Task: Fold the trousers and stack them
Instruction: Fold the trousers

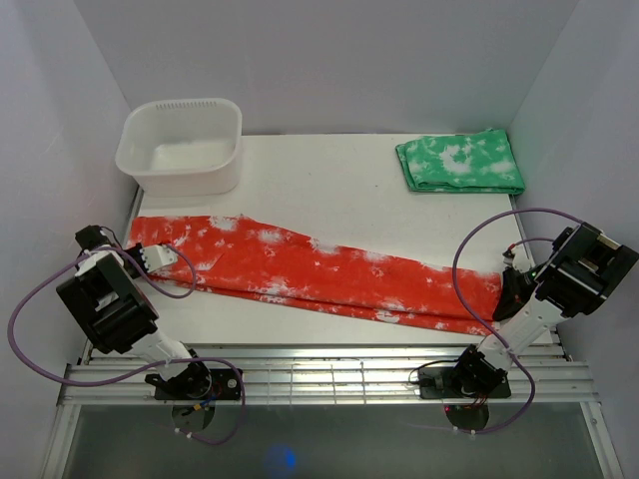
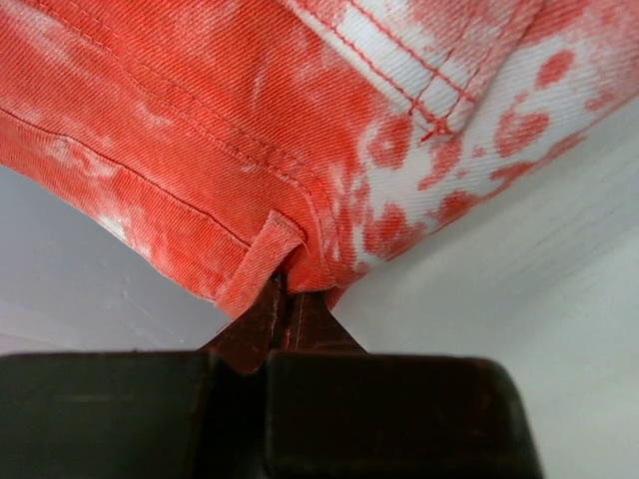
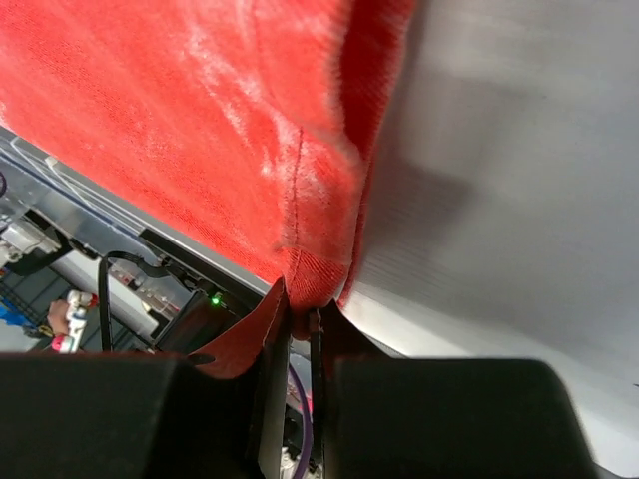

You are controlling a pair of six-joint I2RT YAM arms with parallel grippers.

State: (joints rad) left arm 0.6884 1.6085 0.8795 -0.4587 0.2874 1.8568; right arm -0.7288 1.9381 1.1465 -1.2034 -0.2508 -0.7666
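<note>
The left claw (image 1: 168, 257) clamps the waist end of the trousers (image 1: 329, 274), which lie stretched across the table (image 1: 319, 180) seen from above; the right claw (image 1: 507, 289) grips the cuff end. Left wrist: fingers (image 2: 255, 331) pinched shut on a belt loop (image 2: 258, 261). Right wrist: fingers closed on red hem

The left gripper (image 2: 288, 321) pinches the edge of the trousers (image 2: 200, 130), its two dark fingers (image 2: 250, 334) pressed together on the cloth just beside a belt loop (image 2: 258, 261). The red-orange twill, blotched white, spreads away from the fingertips across the far part of the view, stitched seams running over it. White table (image 2: 539, 289) shows right of the cloth's near edge, a grey surface left of it
</note>
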